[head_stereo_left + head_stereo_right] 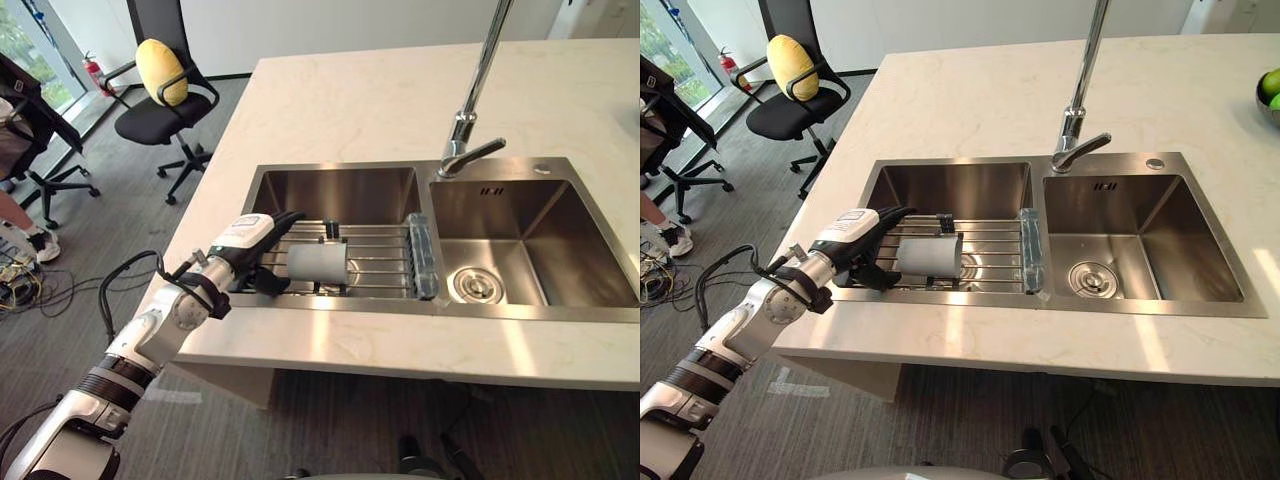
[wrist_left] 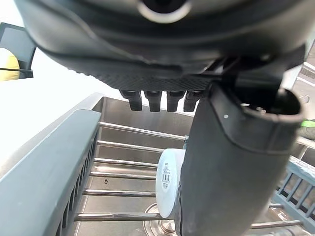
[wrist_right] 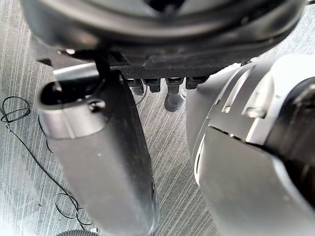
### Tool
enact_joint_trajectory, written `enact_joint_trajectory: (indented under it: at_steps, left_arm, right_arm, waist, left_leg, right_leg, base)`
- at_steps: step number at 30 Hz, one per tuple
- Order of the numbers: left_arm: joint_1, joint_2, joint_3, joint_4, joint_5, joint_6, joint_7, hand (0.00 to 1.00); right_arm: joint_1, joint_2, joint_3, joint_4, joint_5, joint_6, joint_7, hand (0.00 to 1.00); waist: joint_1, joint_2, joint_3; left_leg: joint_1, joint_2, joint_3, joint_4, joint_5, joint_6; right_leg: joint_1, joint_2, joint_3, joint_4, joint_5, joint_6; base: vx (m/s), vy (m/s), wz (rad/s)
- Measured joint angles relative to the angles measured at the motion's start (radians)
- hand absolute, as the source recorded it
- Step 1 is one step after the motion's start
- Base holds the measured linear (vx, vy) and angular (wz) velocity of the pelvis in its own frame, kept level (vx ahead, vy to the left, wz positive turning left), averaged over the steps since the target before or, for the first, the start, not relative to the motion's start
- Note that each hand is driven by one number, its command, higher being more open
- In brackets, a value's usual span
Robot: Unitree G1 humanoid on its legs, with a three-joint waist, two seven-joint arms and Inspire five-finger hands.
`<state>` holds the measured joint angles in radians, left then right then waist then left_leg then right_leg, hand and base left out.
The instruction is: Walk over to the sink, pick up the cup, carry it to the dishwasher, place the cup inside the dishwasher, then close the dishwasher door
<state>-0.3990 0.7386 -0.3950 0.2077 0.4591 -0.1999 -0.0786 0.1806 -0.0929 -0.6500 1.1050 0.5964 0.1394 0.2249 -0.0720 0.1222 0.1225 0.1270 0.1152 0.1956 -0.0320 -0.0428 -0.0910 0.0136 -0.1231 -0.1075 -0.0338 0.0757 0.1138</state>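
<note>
- Sink (image 1: 340, 185) – a wire rack (image 1: 385, 262) spans its left basin.
- My left hand (image 1: 245, 238) reaches over that rack, fingers and thumb apart – nothing clamped.
- My right hand (image 3: 98, 147) hangs slack over the floor.
- The cup (image 1: 318, 263) lies sideways on the rack, just beside my left fingers.

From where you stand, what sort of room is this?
Probably an office kitchenette: a double steel sink with a tall tap in a pale stone counter, swivel office chairs on grey carpet nearby.

Both eye views look steeply down on the same sink (image 1: 560, 215) and counter (image 1: 350, 100). The left wrist view looks closely along the left hand (image 2: 162, 49) into that sink, and the right wrist view faces the floor (image 3: 19, 73).
</note>
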Motion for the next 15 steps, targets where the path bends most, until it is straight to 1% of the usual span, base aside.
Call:
enact_joint_trajectory:
  at_steps: [5, 9, 11, 15]
  left_arm:
    - [-0.006, 0.004, -0.010, 0.001, 0.004, -0.041, 0.007, 1.00]
    - [-0.026, 0.022, -0.050, 0.002, -0.035, -0.046, -0.004, 1.00]
    - [-0.028, 0.029, -0.060, 0.002, -0.077, -0.040, -0.029, 1.00]
    - [-0.050, 0.033, -0.090, 0.001, -0.117, -0.010, -0.057, 1.00]
  right_arm:
    - [0.013, -0.003, 0.005, -0.008, 0.002, 0.010, 0.000, 1.00]
    - [0.024, -0.008, 0.007, -0.011, 0.009, 0.012, 0.000, 1.00]
    - [0.025, -0.013, 0.007, -0.011, 0.010, 0.012, 0.001, 1.00]
    - [0.022, -0.014, 0.010, -0.011, 0.012, 0.012, 0.009, 1.00]
  waist:
    - [-0.001, 0.002, -0.001]
    - [-0.002, 0.009, -0.006]
    - [-0.008, 0.015, -0.010]
    - [-0.015, 0.016, -0.011]
  left_leg:
    - [-0.002, 0.000, 0.005, 0.000, 0.000, 0.000]
    - [-0.005, -0.001, 0.005, -0.001, 0.000, 0.000]
    - [-0.005, -0.001, 0.004, -0.001, 0.000, 0.000]
    - [-0.004, -0.001, 0.005, 0.000, 0.000, 0.000]
  right_leg:
    - [-0.005, 0.000, 0.005, 0.000, 0.002, 0.000]
    - [-0.010, 0.000, 0.007, 0.000, 0.002, 0.000]
    - [-0.010, 0.000, 0.008, 0.000, 0.002, 0.000]
    - [-0.010, 0.000, 0.009, 0.000, 0.003, 0.000]
  base:
    - [-0.01, -0.004, -0.01]
    - [0.00, 0.000, 0.00]
    - [0.00, 0.000, 0.00]
    - [-0.01, -0.003, 0.00]
